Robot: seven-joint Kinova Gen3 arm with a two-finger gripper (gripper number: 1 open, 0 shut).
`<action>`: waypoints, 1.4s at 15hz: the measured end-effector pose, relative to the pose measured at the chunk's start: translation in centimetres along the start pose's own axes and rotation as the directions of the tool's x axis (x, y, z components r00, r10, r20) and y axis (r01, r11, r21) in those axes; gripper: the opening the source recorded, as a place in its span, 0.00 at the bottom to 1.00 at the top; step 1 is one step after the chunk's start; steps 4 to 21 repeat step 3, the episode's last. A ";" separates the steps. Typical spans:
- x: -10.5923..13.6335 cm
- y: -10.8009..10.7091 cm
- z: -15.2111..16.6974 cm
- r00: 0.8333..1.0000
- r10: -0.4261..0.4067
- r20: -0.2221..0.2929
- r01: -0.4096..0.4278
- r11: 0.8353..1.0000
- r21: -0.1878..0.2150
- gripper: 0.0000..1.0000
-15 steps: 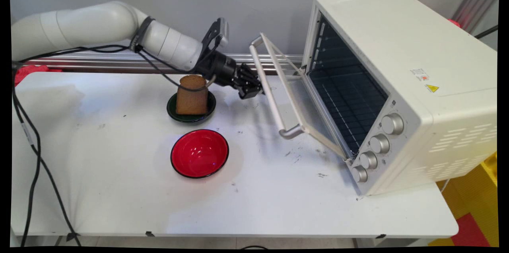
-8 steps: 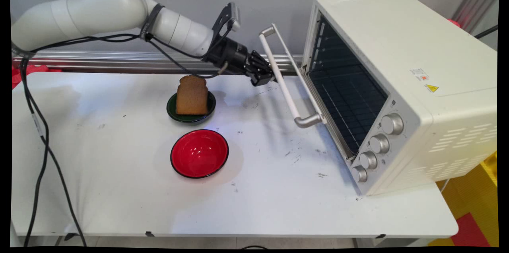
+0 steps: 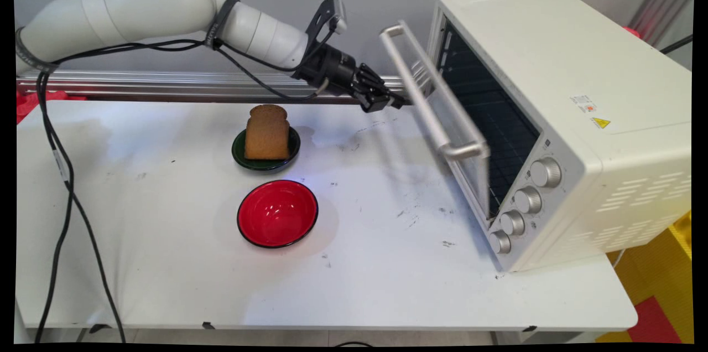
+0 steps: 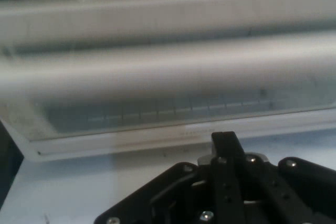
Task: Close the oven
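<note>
Oven door now higher, just beyond pincer.

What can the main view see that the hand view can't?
Only the main view shows the bread standing on a dark green plate, the red bowl, the oven's knobs and the white arm. Only the hand view shows the gripper close up, its linkage rising from the bottom edge in front of the door glass. Both show the oven door's handle and the table.
</note>
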 end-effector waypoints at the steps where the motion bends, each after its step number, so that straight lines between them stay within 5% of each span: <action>1: 0.3 0.0 0.1 1.000 -0.002 -0.002 0.002 1.000 0.001 0.00; 21: 0.8 0.0 0.4 1.000 -0.005 -0.007 0.005 1.000 0.002 0.00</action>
